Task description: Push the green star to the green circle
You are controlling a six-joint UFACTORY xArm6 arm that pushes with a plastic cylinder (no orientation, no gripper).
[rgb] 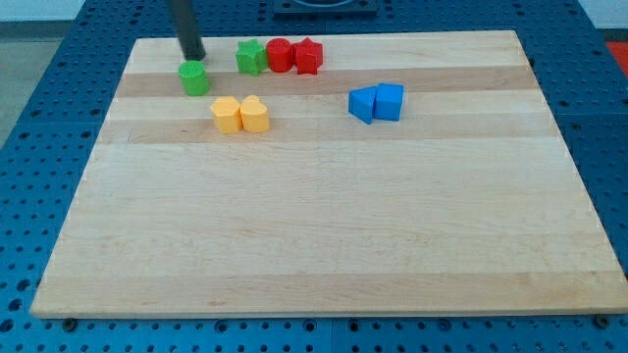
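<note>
The green star (251, 57) lies near the view's top, left of centre, touching a red circle (280, 55) on its right. The green circle (194, 77) sits a short way to the star's lower left, apart from it. My tip (193, 56) is just above the green circle, at its top edge, and to the left of the green star with a gap between them.
A red star (308, 56) touches the red circle's right side. Two yellow blocks (227, 115) (254, 115) sit side by side below the green circle. Two blue blocks (362, 103) (389, 101) lie right of centre. The wooden board (324, 216) has its top edge close behind the blocks.
</note>
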